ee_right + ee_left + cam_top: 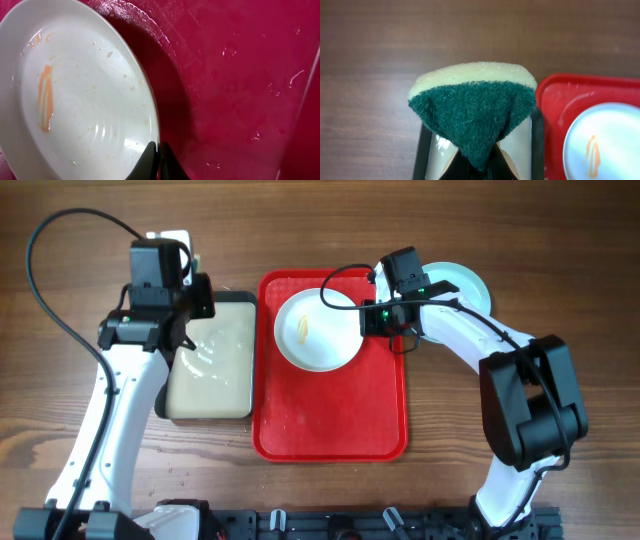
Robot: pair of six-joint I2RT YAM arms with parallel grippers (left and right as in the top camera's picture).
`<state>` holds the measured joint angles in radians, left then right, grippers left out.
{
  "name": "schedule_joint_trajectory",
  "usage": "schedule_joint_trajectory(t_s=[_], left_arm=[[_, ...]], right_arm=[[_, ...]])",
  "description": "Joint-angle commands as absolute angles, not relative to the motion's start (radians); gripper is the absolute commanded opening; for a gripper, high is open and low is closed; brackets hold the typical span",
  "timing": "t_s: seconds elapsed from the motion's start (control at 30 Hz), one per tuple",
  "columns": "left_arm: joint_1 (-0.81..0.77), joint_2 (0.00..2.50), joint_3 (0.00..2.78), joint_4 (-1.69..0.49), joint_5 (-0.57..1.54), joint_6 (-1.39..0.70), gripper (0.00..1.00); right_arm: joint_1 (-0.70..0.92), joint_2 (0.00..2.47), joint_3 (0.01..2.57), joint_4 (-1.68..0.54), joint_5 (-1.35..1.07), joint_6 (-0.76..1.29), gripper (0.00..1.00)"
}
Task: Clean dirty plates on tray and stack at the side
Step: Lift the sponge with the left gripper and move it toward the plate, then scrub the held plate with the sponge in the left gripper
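The white plate (pixel 318 330) lies at the far end of the red tray (pixel 330 430), its right rim pinched in the closed right gripper (pixel 372 320). A sponge (pixel 475 105) is clamped in the left gripper (pixel 197 298), left of the tray. The rim should be gripped firmly while the smear (pixel 45 97) is scrubbed.

Overhead: looked straight down on the whole table (pixel 560 240). Left wrist: peered close past the sponge (pixel 475 110) toward a corner of the tray (pixel 555 95). Right wrist: hovered right over the white plate (pixel 85 100). Caught tray and plate in all three.
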<state>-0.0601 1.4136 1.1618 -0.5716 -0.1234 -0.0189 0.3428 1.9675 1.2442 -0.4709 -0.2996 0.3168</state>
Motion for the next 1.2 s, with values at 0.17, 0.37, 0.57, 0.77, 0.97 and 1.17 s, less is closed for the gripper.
schedule_joint_trajectory(t_s=[0.17, 0.37, 0.57, 0.77, 0.97, 1.17], left_arm=[[-0.064, 1.388, 1.203, -0.608, -0.064, -0.003, 0.04], [-0.064, 1.435, 1.259, -0.649, 0.000, -0.003, 0.04], [-0.064, 1.506, 1.315, -0.738, 0.009, -0.018, 0.04], [-0.101, 1.568, 1.315, -0.711, 0.226, -0.169, 0.04], [-0.229, 1.673, 1.314, -0.707, 0.229, -0.170, 0.04], [-0.278, 1.802, 1.313, -0.709, 0.173, -0.199, 0.04]], right_arm=[[0.361, 1.990, 1.254, -0.475, -0.390, 0.244, 0.04], [0.394, 1.990, 1.254, -0.469, -0.390, 0.236, 0.10], [0.420, 1.990, 1.254, -0.464, -0.390, 0.240, 0.15], [0.420, 1.990, 1.254, -0.465, -0.390, 0.239, 0.09], [0.420, 1.990, 1.254, -0.466, -0.390, 0.238, 0.06], [0.420, 1.990, 1.254, -0.467, -0.390, 0.236, 0.04]])
